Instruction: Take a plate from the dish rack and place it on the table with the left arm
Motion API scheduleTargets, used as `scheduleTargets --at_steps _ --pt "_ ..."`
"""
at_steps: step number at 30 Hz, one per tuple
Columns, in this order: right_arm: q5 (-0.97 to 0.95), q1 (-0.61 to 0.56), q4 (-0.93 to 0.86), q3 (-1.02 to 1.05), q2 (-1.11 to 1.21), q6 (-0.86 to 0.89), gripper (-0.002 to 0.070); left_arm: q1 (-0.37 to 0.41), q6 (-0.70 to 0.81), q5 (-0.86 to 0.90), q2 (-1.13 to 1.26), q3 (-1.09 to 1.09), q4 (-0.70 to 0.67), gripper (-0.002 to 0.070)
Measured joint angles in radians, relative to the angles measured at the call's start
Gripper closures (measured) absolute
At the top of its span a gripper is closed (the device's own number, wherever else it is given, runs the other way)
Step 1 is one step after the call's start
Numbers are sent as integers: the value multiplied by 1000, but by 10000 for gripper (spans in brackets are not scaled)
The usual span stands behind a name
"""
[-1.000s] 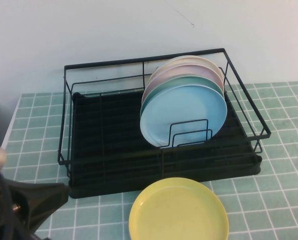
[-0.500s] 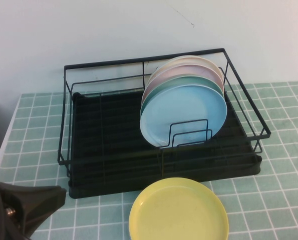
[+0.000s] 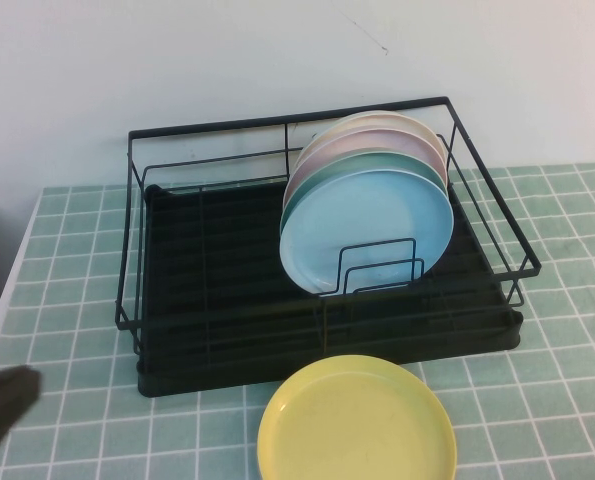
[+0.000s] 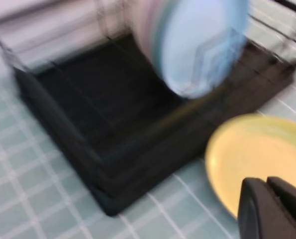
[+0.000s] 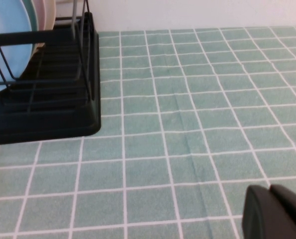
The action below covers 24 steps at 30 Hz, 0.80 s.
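The yellow plate lies flat on the green tiled table, just in front of the black dish rack. It also shows in the left wrist view. Only a dark part of the left arm shows at the high view's bottom left corner. My left gripper is shut and empty, above the table well to the left of the yellow plate. My right gripper is shut and empty, low over bare tiles to the right of the rack.
Several plates stand upright in the rack's right half, a light blue plate in front, then green, pink and cream ones. The rack's left half holds nothing. The table's white edge runs along the left.
The left arm has moved to the left, nearly out of the high view. The yellow plate and the rack have not moved.
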Motion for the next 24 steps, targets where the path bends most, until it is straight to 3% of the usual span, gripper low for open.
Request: scheduleTargets --at_steps 12,24 --pt "0 0 0 0 0 0 678 288 -8 -181 -448 337 21 677" --pt "0 0 0 0 0 0 678 337 -27 -244 -484 610 10 677"
